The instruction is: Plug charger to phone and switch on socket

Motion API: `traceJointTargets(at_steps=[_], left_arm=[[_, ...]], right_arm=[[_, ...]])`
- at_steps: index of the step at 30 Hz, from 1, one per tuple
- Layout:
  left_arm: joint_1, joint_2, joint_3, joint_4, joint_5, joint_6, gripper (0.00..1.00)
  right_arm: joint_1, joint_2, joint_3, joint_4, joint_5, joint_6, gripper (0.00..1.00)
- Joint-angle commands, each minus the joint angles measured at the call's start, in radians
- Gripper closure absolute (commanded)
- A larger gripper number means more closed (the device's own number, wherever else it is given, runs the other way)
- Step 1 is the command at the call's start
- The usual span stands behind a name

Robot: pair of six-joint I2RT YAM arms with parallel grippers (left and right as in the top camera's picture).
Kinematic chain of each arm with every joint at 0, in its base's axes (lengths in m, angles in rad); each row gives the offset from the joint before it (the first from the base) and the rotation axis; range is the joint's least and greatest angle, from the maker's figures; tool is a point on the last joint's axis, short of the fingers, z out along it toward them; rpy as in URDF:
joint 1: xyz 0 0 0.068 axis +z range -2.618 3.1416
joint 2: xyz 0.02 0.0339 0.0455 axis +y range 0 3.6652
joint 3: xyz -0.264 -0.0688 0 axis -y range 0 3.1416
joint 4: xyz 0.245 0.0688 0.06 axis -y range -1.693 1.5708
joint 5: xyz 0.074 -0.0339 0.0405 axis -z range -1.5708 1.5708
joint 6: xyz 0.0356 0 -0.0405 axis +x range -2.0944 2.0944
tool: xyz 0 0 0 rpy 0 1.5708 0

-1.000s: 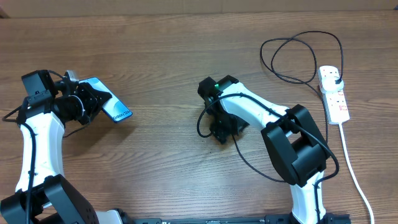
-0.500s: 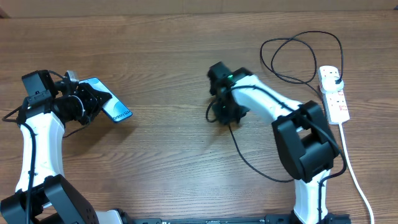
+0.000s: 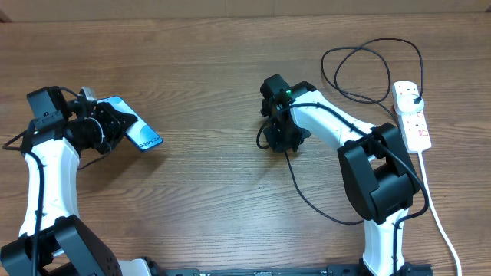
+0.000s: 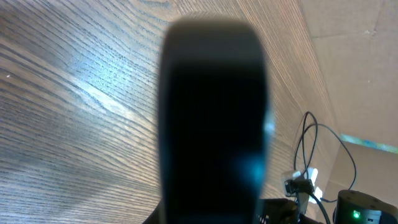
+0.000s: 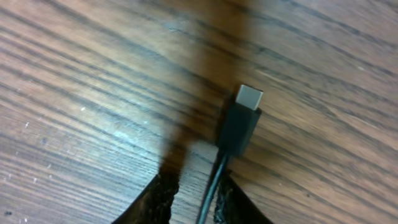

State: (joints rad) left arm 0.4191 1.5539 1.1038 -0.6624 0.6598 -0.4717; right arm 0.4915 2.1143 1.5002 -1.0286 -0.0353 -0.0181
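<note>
**Grasping the charger tip while the phone is being held ready**

Overhead: the left gripper (image 3: 115,126) is holding the phone (image 3: 142,132) tilted at far left, jaws closed on it. The right gripper (image 3: 282,142) is reaching down mid-table onto the charger (image 3: 307,195), whose plug appears seated in the socket (image 3: 412,119).

Left wrist: a dark blur, likely the phone, is covering the middle of the view.

Right wrist: the fingers (image 5: 163,194) are flanking the cable just behind the connector tip (image 5: 249,98), jaws narrow. I cannot tell whether they are pinching it. The next move probably calls for a firm pinch, then carrying the tip to the phone.

The tabletop (image 3: 199,192) is brown wood-grain. The charger (image 5: 238,127) is black with a silver tip, the phone (image 3: 142,132) light blue, and the socket (image 3: 413,123) white with red switches (image 3: 420,121) and a white cord (image 3: 437,211).
</note>
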Motion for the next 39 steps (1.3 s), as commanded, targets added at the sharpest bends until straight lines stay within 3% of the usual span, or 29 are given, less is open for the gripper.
traceJointTargets(at_steps=[1,18,29,35,39], left_arm=[[-0.002,-0.023,0.010,0.004,0.027,0.000,0.96],[-0.002,-0.023,0.010,0.019,0.203,0.106,0.96],[-0.002,-0.023,0.010,0.054,0.397,0.164,0.96],[-0.002,-0.024,0.011,0.084,0.535,0.176,0.95],[-0.002,-0.026,0.011,0.103,0.547,0.124,0.95]], right_arm=[[0.002,0.012,-0.002,0.004,-0.019,-0.017,0.76],[-0.005,0.012,-0.002,0.023,-0.019,-0.017,0.95],[-0.028,0.010,0.000,0.024,-0.079,-0.040,0.96],[-0.091,-0.073,0.001,-0.002,-0.430,-0.115,0.96],[-0.115,-0.141,0.001,-0.058,-0.485,-0.130,0.96]])
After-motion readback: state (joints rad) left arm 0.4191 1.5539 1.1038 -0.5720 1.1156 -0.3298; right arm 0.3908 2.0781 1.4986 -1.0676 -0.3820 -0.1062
